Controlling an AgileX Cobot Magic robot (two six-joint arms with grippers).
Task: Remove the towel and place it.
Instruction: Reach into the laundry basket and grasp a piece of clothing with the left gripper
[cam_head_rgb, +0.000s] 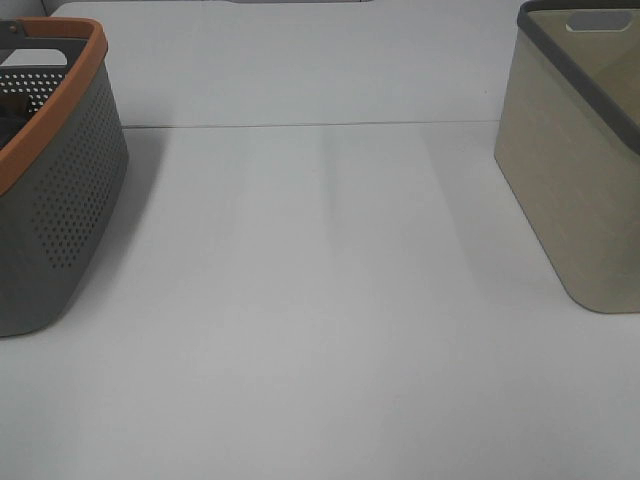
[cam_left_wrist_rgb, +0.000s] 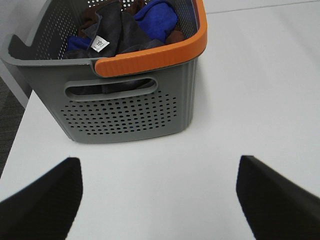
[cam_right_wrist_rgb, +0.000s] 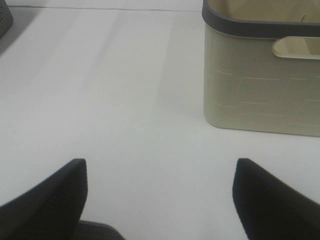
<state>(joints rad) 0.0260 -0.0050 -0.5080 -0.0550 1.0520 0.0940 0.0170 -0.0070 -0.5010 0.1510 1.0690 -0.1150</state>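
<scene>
Left wrist view: grey perforated basket (cam_left_wrist_rgb: 130, 112) with an orange rim stands on the white tabletop (cam_left_wrist_rgb: 240, 100); the towel (cam_left_wrist_rgb: 114, 27), dark charcoal, lies crumpled inside it on top of the heap, small white tag (cam_left_wrist_rgb: 100, 45) facing up; a blue cloth (cam_left_wrist_rgb: 161, 14) and something brown are bundled just beside it; left gripper (cam_left_wrist_rgb: 158, 175) hangs short of the basket, jaws spread wide, nothing between them; right gripper (cam_right_wrist_rgb: 159, 172) likewise wide apart and empty, over bare tabletop, beige basket (cam_right_wrist_rgb: 255, 90) ahead of it; exterior high view shows neither arm, only the two baskets well apart at opposite edges

Judgement: towel is soft, light, limp terry; not fragile, not slippery; will drape when lifted and may drag the neighbouring cloths or catch on the rim; best hold looks like a raised fold near the tag, pinched from above with a deep bite, taking only the dark cloth; removal not yet begun
</scene>
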